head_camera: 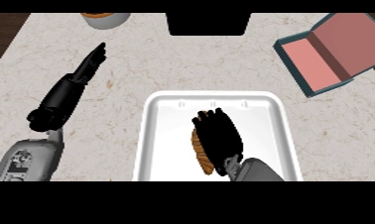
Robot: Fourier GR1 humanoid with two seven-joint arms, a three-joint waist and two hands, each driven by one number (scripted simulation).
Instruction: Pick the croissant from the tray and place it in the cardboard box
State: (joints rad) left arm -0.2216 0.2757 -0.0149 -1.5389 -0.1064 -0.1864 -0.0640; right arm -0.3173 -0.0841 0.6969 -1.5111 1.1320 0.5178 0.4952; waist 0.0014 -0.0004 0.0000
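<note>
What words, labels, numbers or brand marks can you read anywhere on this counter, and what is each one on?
None: no word, number, brand or sign shows anywhere.
The white tray, the croissant, the open box, the round container at the counter's far edge, the left hand and the right hand are all plain.

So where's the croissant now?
The croissant lies on the white tray at the head view's lower middle, mostly hidden under the right hand; the box sits apart at the upper right.
</note>
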